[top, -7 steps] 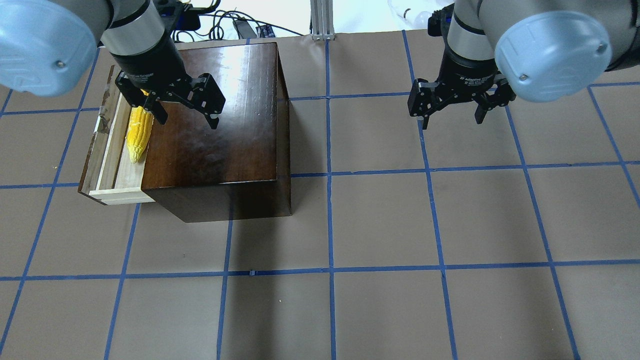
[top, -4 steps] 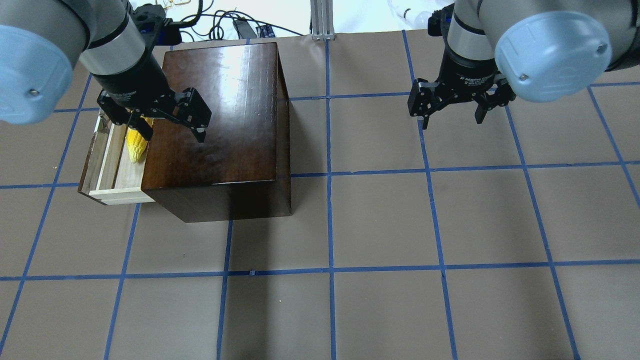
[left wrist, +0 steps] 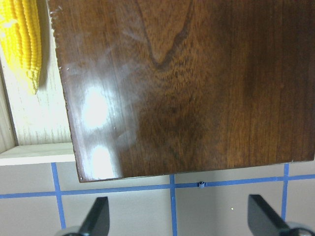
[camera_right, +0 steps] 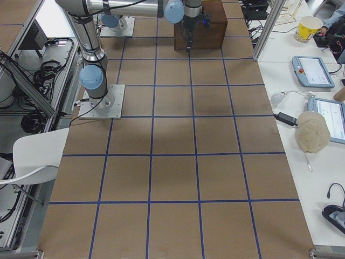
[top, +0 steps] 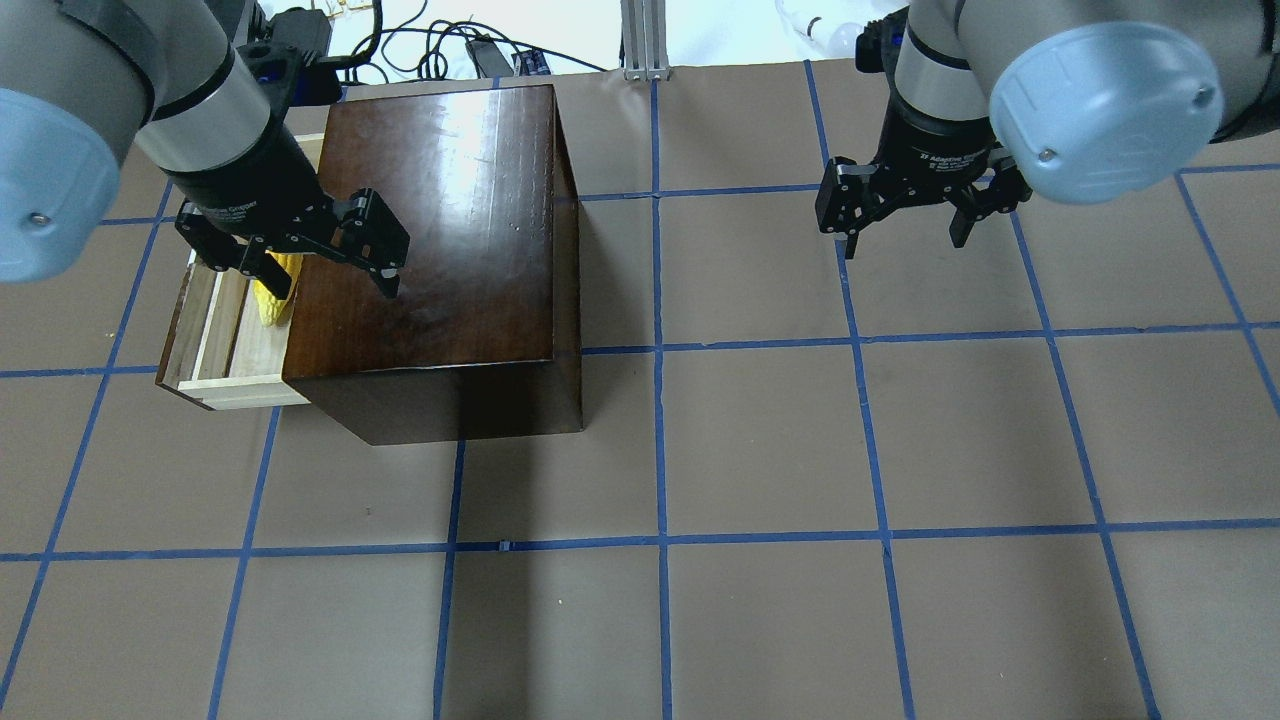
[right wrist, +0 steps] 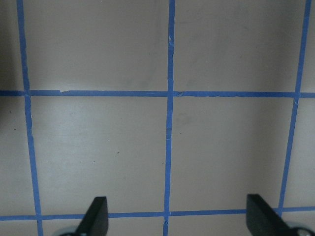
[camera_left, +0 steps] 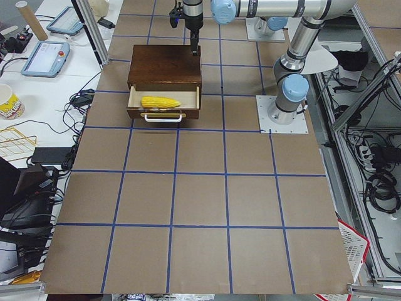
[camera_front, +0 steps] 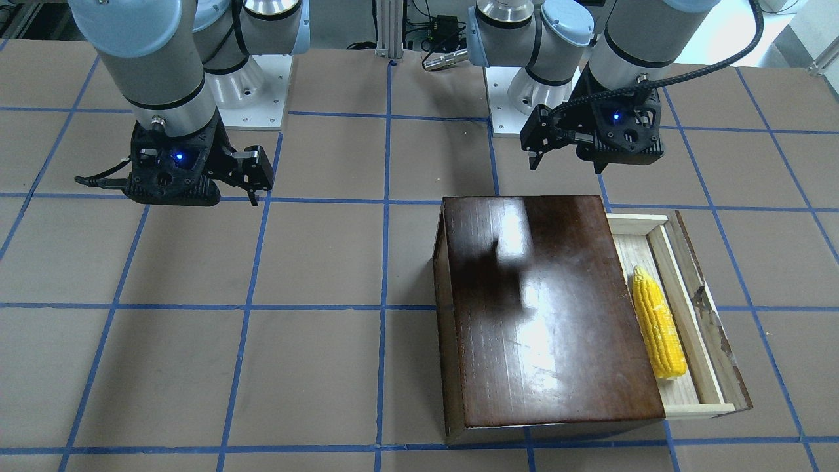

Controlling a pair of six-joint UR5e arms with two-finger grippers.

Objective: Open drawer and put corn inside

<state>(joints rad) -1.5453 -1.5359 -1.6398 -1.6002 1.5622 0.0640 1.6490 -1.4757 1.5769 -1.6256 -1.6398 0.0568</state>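
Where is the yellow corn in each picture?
Front-facing: bright yellow toy corn cob lower right, in the pale wooden drawer.
Overhead: left, partly hidden by the left pincer.
Exterior left: top, left of centre.
Exterior right: not visible.
Left wrist: top-left corner.
Right wrist: not there.
Landmark: glossy dark-brown wooden box beside it.

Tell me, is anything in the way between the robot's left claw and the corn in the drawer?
Nothing I can see. The corn lies uncovered in the open drawer, beside the edge of the box. The left claw hangs open above them, with only air in between.
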